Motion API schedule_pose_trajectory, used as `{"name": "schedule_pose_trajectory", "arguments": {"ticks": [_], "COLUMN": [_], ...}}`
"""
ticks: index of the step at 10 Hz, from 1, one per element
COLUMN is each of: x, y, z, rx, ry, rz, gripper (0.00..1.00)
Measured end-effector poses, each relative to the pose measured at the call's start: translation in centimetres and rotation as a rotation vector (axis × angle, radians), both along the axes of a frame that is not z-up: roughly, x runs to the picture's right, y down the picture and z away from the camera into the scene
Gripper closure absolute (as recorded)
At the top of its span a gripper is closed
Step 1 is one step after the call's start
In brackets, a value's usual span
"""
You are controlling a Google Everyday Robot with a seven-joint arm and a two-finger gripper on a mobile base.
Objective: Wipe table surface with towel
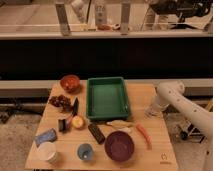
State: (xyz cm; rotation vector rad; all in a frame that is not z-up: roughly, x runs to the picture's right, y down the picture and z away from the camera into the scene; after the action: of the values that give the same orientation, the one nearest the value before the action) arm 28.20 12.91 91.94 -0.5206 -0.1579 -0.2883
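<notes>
Looking down on a pale wooden table surface (152, 147) crowded with kitchen things, with a small dark ring logo (164, 157) near its front right corner. A green plastic tray (107, 100) sits at the back middle. Left of it is an orange-brown bowl (70, 82), and in front of that bowl lies a dark red cluster (60, 101). Nearer the front are a round yellow-red fruit (77, 121), a dark bar (96, 133), a pale long thing (119, 124) and an orange stick-shaped thing (144, 135). Along the front edge stand a white cup (47, 151), a blue cup (85, 151) and a purple bowl (119, 146), with a small blue block (46, 136) just behind the white cup. A white robot arm (175, 100) comes in from the right, bends above the table's right edge and points down. Its gripper (151, 113) is low over the right side of the table, with a clear gap between it and the tray; whether it is spread or pressed together cannot be told.
</notes>
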Motion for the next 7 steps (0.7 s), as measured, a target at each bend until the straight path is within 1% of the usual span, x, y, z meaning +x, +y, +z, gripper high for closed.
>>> {"name": "schedule_pose_trajectory", "arguments": {"ticks": [1, 2, 3, 5, 6, 7], "x": [-2.2, -3.3, -4.5, -4.9, -4.5, -3.4], "y": [-0.2, -0.3, -0.1, 0.3, 0.7, 1.6], "z": [0.2, 0.2, 0.0, -0.4, -0.8, -1.5], "rx": [0.003, 0.006, 0.006, 0.002, -0.001, -0.007], "ry": [-0.020, -0.033, -0.058, -0.073, -0.079, -0.081], "rz": [-0.023, -0.040, -0.067, -0.083, -0.087, -0.093], "gripper": [1.00, 1.00, 1.00, 1.00, 1.00, 1.00]}}
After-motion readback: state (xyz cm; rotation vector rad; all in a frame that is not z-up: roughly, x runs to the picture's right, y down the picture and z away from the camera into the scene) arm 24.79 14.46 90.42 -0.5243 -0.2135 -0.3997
